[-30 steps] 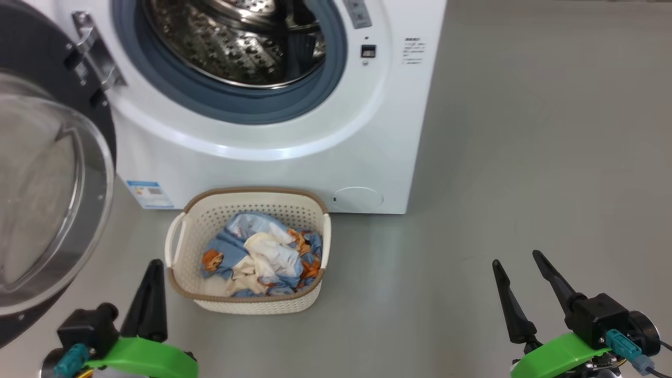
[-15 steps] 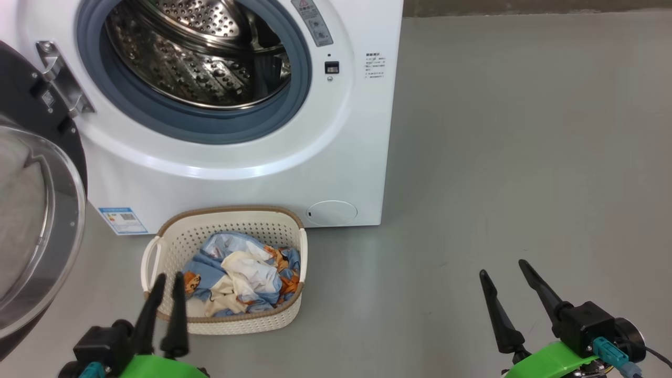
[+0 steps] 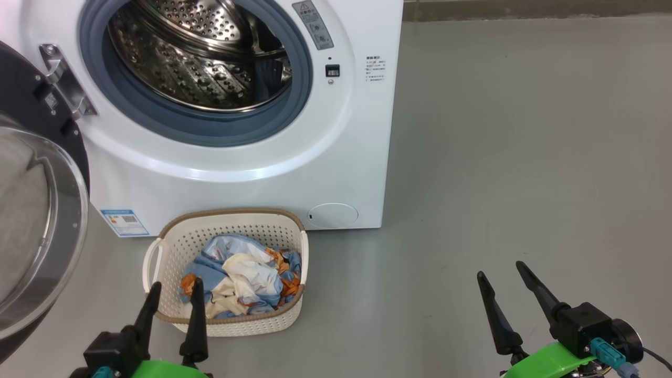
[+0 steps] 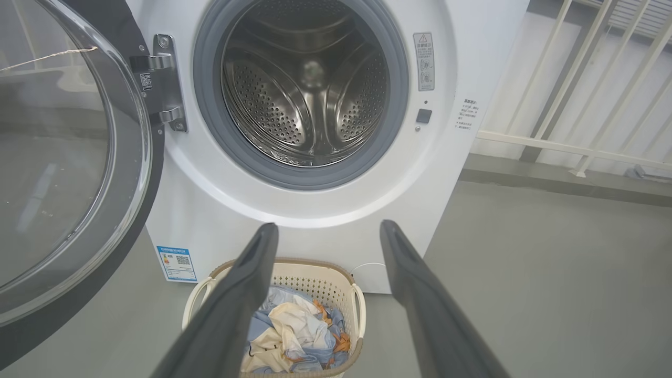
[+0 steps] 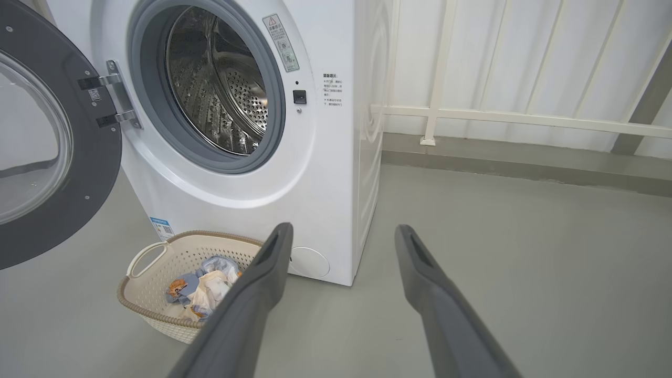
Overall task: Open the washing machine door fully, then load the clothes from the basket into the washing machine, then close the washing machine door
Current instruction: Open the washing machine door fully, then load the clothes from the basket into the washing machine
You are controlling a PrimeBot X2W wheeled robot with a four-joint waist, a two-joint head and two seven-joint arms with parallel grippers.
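The washing machine door [image 3: 37, 220] stands swung wide on my left, so I judge the opening done and loading the step in hand. The basket [image 3: 231, 212] sits on the floor [image 3: 525, 157] just before the washing machine [image 3: 236, 178], below the drum [image 3: 199, 58], with the clothes [image 3: 241, 278] heaped inside. My left gripper [image 3: 176, 284] is released, fingers spread, hovering at the basket's near rim. The right gripper [image 3: 500, 270] is likewise spread and empty, well off to the right. I want the left one to drop past the rim into the heap's middle and pinch deep, since a shallow nip would probably take one corner and trail cloth. Then I lift clear of the rim, pass over the gasket [image 3: 210, 134] and let go well inside the drum, minding the door beside me.
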